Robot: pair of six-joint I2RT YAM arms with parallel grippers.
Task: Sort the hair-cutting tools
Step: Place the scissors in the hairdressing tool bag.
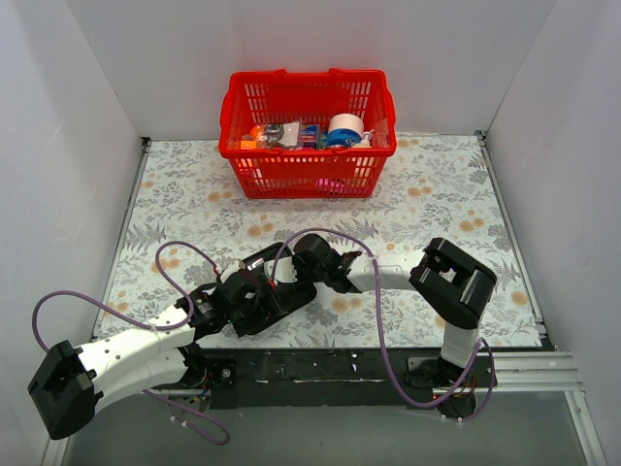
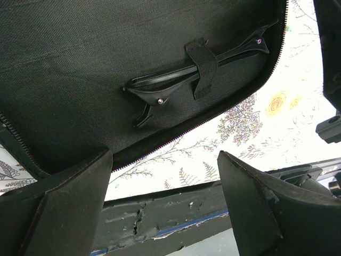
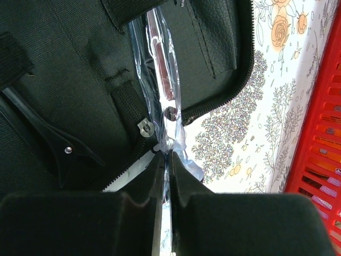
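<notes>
Open pouch [image 2: 80, 58] sits near-centre on desk [image 1: 437, 194]; red basket [image 1: 307, 177] is far centre, well apart.

R tool [image 3: 166, 160] reaches in from right, pinched almost closed on the end of a clear sleeve [image 3: 173, 141]. Sleeve holds what looks like scissors [image 3: 160, 69]: silver blade and pivot screw show, loops not seen. Long axis runs straight ahead of the tool, leftward into the pouch, far end tucked under a flap. Pull line is therefore back toward right, along the axis. Judgement: should slide out w/o twisting, but the thin film may slip or tear.

L tool [image 2: 164, 160] is wide, nothing between fingers, hovering at pouch's near edge. Beyond it lies black clip [image 2: 154, 95] under elastic strap [image 2: 202, 66], axis diagonal across the gap.

R arm is nearer scissors; L arm nearer clip.
</notes>
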